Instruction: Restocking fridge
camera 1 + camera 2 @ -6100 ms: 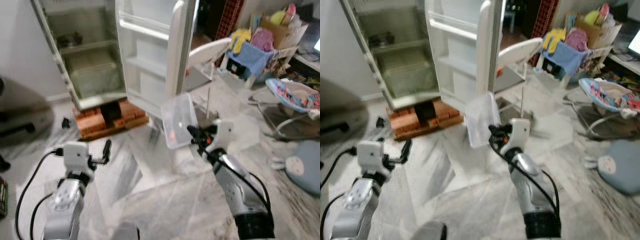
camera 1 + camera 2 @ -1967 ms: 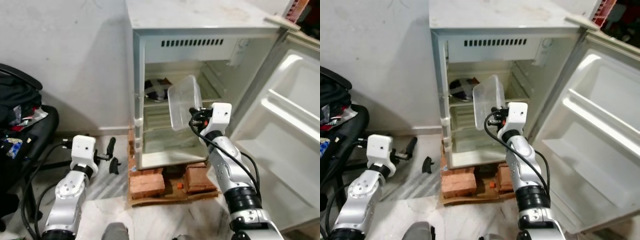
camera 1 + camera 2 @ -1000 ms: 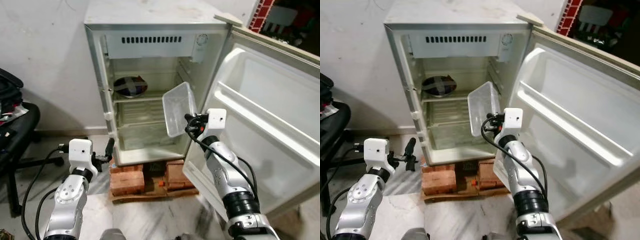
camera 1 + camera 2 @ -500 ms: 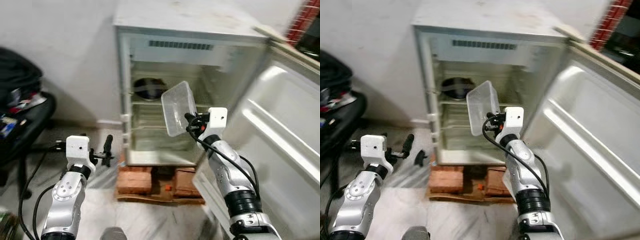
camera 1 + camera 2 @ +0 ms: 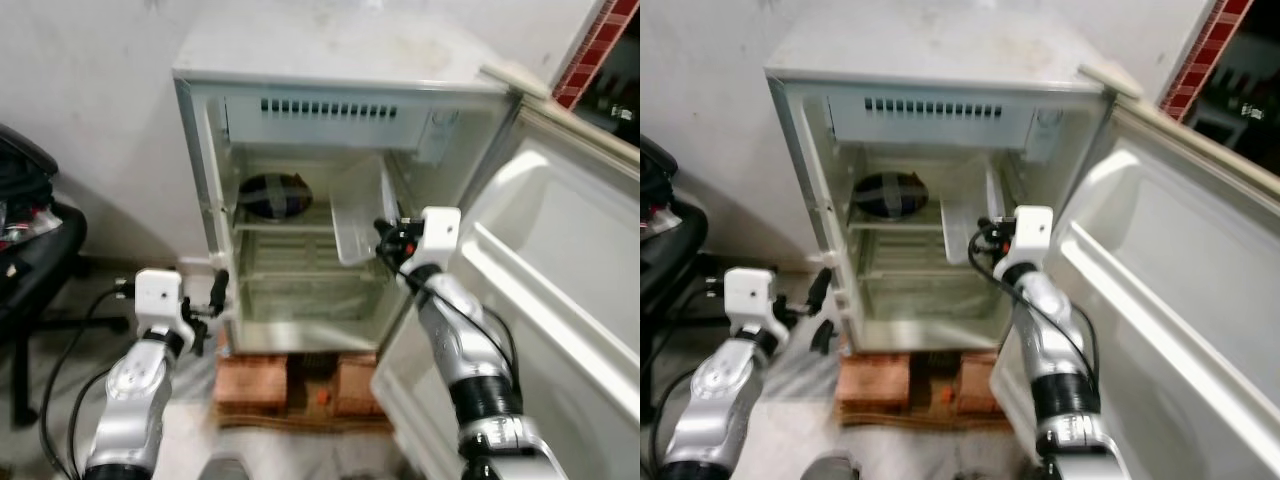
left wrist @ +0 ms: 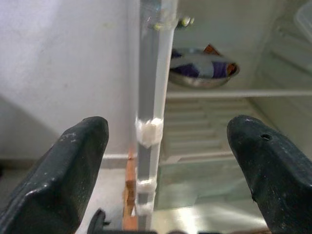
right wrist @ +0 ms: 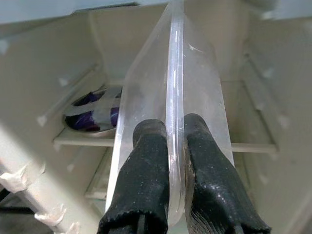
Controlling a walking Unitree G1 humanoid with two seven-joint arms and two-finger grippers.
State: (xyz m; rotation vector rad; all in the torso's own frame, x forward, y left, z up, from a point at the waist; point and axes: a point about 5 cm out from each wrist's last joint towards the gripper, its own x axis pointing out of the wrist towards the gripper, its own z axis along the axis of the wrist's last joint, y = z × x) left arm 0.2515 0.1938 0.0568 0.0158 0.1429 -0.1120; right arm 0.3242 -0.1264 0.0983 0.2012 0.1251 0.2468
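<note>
The inside of the small fridge is pale and washed out, so the clear plastic container nearly melts into the back wall and its far edges are hard to trace. What lies in the lower part of the fridge cannot be made out, and the open door is cut off at the picture's right edge. The bricks under the fridge are partly blurred.

The container is a shallow, see-through rectangular tub, tipped up on edge so its rim stands almost upright. In the right wrist view that rim runs as a thin bright line straight up from between the black fingers.

The right gripper is clamped on the container's rim, one finger on each side of the wall, with the tub rising above and ahead of the fingertips. The tub sits inside the fridge opening at upper-shelf level, just to the right of a metal bowl with a dark patterned cover that rests on the shelf. Bowl and tub are near each other but apart.

The left gripper hangs low by the fridge's left front edge, its fingers spread wide with nothing between them; ahead of it stands the fridge's left wall with white hinge pieces
</note>
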